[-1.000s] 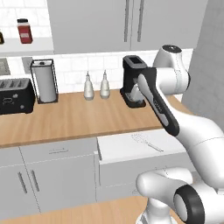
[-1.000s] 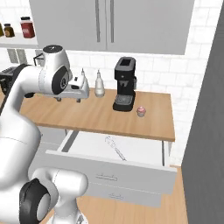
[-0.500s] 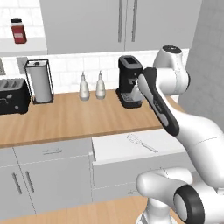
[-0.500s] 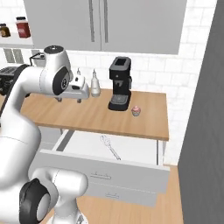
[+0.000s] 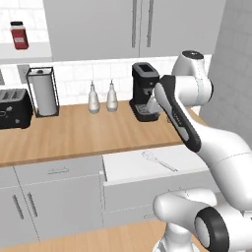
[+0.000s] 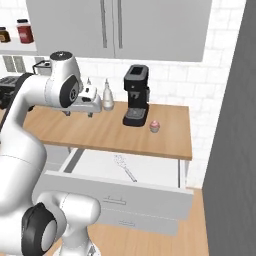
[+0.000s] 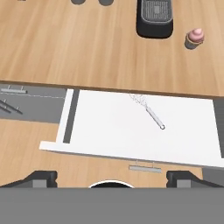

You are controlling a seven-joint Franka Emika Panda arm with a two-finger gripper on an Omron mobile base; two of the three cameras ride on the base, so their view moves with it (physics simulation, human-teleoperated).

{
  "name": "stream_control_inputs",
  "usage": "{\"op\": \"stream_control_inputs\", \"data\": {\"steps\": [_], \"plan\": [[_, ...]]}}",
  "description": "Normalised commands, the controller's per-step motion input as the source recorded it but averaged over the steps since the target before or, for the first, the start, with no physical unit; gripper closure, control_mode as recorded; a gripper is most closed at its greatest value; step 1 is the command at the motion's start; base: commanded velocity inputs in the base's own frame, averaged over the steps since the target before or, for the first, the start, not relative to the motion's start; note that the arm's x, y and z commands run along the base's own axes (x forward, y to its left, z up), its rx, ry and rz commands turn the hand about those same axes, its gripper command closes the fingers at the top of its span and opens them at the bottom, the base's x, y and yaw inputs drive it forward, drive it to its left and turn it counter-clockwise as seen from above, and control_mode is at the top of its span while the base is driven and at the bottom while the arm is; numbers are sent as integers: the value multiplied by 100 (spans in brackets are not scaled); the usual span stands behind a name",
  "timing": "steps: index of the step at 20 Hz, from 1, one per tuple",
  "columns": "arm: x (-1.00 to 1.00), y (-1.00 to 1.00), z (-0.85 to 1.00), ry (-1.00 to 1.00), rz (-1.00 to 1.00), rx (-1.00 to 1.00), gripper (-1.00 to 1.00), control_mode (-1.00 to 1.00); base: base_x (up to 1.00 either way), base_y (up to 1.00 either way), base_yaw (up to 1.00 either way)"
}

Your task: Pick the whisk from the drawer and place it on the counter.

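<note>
Drawer – pulled fully out below the counter; white interior, bar handle on the front edge. Also seen at and.

Whisk – flat on the drawer floor, toward the back, right of centre in the hand view; wire head near the counter edge, handle angled away toward the drawer front. Untouched, apart from the drawer walls. Also at and.

Gripper – raised high in front of the counter, well above drawer and whisk, pointing down. Fingers spread wide to the lower corners of the hand view, nothing between them; released, holding nothing. In the left base view probably hidden behind the forearm, hard to make out.

Counter – light-brown wood over grey cabinets. Carrying:
- coffee machine, black, at the back, behind the drawer; also and
- cupcake, pink, just right of the machine; also
- two bottles, pale, side by side against the tiled wall, left of the machine
- paper-towel holder, left of the bottles
- toaster, dark, at the far left

Shelf – above the toaster, bearing a red jar.
</note>
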Motion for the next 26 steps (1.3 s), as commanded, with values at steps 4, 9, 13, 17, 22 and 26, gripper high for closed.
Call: {"op": "stream_control_inputs", "data": {"steps": [4,9,13,17,22,26], "plan": [[0,0,0,0,0,0,-100,100,-20,0,-5],[0,0,0,0,0,0,-100,100,-41,0,-1],[0,0,0,0,0,0,-100,100,-44,0,0],[0,0,0,0,0,0,-100,100,-25,0,0],[5,-2,-8,0,0,0,-100,-100,0,0,0],[29,-16,-36,2,0,0,-100,-100,0,0,0]]}}
